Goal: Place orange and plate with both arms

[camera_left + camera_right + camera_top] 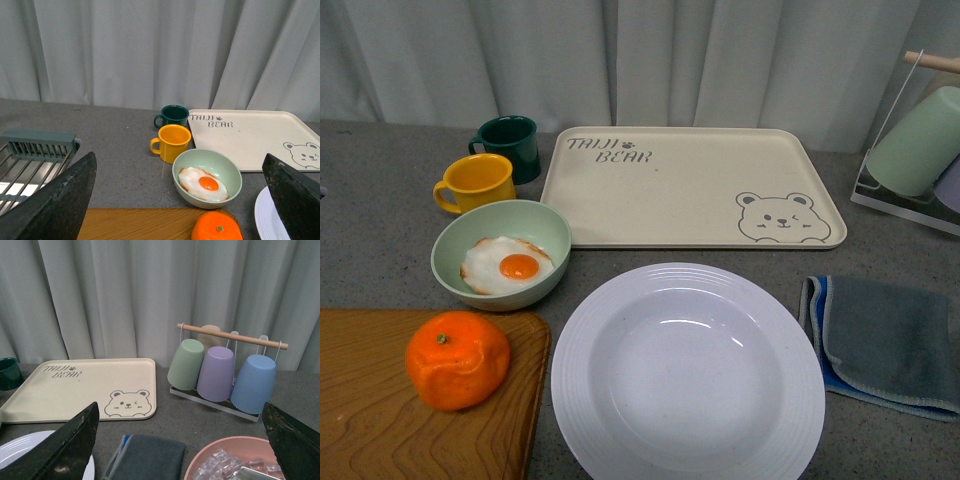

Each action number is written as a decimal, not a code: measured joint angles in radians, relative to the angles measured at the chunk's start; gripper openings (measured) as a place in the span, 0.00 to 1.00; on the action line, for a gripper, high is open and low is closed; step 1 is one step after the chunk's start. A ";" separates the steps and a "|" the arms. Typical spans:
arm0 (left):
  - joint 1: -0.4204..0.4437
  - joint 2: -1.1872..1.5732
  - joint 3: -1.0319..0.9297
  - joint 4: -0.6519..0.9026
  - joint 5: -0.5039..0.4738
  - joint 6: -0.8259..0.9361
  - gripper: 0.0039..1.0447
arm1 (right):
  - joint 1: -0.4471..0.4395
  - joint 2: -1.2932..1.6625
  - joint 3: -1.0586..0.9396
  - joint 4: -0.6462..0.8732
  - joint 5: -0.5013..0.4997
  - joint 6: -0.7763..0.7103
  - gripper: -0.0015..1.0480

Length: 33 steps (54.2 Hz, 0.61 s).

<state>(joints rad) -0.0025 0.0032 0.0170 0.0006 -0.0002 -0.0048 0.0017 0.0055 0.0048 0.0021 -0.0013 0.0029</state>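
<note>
— Two grippers, left gripper (pixel 178 155) and right gripper (pixel 180 405), are shown spread wide, nothing held. Which step is in hand?
— The opening reach, it is judged. The dimpled bright orange fruit (pixel 458 360) is seen lower left of the front view on a brown wooden board (pixel 370 425), the large round white ridged plate (pixel 620 320) lower centre; each must be approached and gripped

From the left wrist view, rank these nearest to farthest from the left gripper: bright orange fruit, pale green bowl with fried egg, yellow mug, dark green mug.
1. Bright orange fruit, on the wooden board.
2. Pale green bowl, just beyond it.
3. Yellow mug, beyond the bowl.
4. Dark green mug, farthest, by the beige tray.
</note>
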 joint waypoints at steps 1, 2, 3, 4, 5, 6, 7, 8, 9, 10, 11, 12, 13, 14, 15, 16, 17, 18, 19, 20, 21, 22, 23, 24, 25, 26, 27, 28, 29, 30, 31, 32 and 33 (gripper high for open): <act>0.000 0.000 0.000 0.000 0.000 0.000 0.94 | 0.000 0.000 0.000 0.000 0.000 0.000 0.91; 0.000 0.000 0.000 0.000 0.000 0.000 0.94 | 0.000 0.000 0.000 0.000 0.000 0.000 0.91; 0.000 0.000 0.000 0.000 0.000 0.000 0.94 | 0.000 0.000 0.000 0.000 0.000 0.000 0.91; 0.000 0.000 0.000 0.000 0.000 0.000 0.94 | 0.000 0.000 0.000 0.000 0.000 0.000 0.91; 0.000 0.000 0.000 0.000 0.000 0.000 0.94 | 0.000 0.000 0.000 0.000 0.000 0.000 0.91; 0.000 0.000 0.000 0.000 0.000 0.000 0.94 | 0.000 0.000 0.000 0.000 0.000 0.000 0.91; 0.000 0.000 0.000 0.000 0.000 0.000 0.94 | 0.000 0.000 0.000 0.000 0.000 0.000 0.91; 0.000 0.000 0.000 0.000 0.000 0.000 0.94 | 0.000 0.000 0.000 0.000 0.000 0.000 0.91; 0.000 0.000 0.000 0.000 0.000 0.000 0.94 | 0.000 0.000 0.000 0.000 0.000 0.000 0.91; 0.000 0.000 0.000 0.000 0.000 0.000 0.94 | 0.000 0.000 0.000 0.000 0.000 0.000 0.91; 0.000 0.000 0.000 0.000 0.000 0.000 0.94 | 0.000 0.000 0.000 0.000 0.000 0.000 0.91; 0.000 0.000 0.000 0.000 0.000 0.000 0.94 | 0.000 0.000 0.000 0.000 0.000 0.000 0.91; 0.000 0.000 0.000 0.000 0.000 0.000 0.94 | 0.000 0.000 0.000 0.000 0.000 0.000 0.91; 0.000 0.000 0.000 0.000 0.000 0.000 0.94 | 0.000 0.000 0.000 0.000 0.000 0.000 0.91; 0.000 0.000 0.000 0.000 0.000 0.000 0.94 | 0.000 0.000 0.000 0.000 0.000 0.000 0.91; 0.000 0.000 0.000 0.000 0.000 0.000 0.94 | 0.000 0.000 0.000 0.000 0.000 0.000 0.91; 0.000 0.000 0.000 0.000 0.000 0.000 0.94 | 0.000 0.000 0.000 0.000 0.000 0.000 0.91; 0.000 0.000 0.000 0.000 0.000 0.000 0.94 | 0.000 0.000 0.000 0.000 0.000 0.000 0.91; 0.000 0.000 0.000 0.000 0.000 0.000 0.94 | 0.000 0.000 0.000 0.000 0.000 0.000 0.91; 0.000 0.000 0.000 0.000 0.000 0.000 0.94 | 0.000 0.000 0.000 0.000 0.000 0.000 0.91; 0.000 0.000 0.000 0.000 0.000 0.000 0.94 | 0.000 0.000 0.000 0.000 0.000 0.000 0.91; 0.000 0.000 0.000 0.000 0.000 0.000 0.94 | 0.000 0.000 0.000 0.000 0.000 0.000 0.91; 0.000 0.000 0.000 0.000 0.000 0.000 0.94 | 0.000 0.000 0.000 0.000 0.000 0.000 0.91; 0.000 0.000 0.000 0.000 0.000 0.000 0.94 | 0.000 0.000 0.000 0.000 0.000 0.000 0.91; 0.000 0.000 0.000 0.000 0.000 0.000 0.94 | 0.000 0.000 0.000 0.000 0.000 0.000 0.91; 0.000 0.000 0.000 0.000 0.000 0.000 0.94 | 0.000 0.000 0.000 0.000 0.000 0.000 0.91; 0.000 0.000 0.000 0.000 0.000 0.000 0.94 | 0.000 0.000 0.000 0.000 0.000 0.000 0.91; 0.000 0.000 0.000 0.000 0.000 0.000 0.94 | 0.000 0.000 0.000 0.000 0.000 0.000 0.91; 0.000 0.000 0.000 0.000 0.000 0.000 0.94 | 0.000 0.000 0.000 0.000 0.000 0.000 0.91; 0.000 0.000 0.000 0.000 0.000 0.000 0.94 | 0.000 0.000 0.000 0.000 0.000 0.000 0.91; 0.000 0.000 0.000 0.000 0.000 0.000 0.94 | 0.000 0.000 0.000 0.000 0.000 0.000 0.91; 0.000 0.000 0.000 0.000 0.000 0.000 0.94 | 0.000 0.000 0.000 0.000 0.000 0.000 0.91; 0.000 0.000 0.000 0.000 0.000 0.000 0.94 | 0.000 0.000 0.000 0.000 0.000 0.000 0.91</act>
<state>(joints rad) -0.0025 0.0032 0.0170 0.0006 -0.0002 -0.0048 0.0017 0.0055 0.0051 0.0021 -0.0017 0.0029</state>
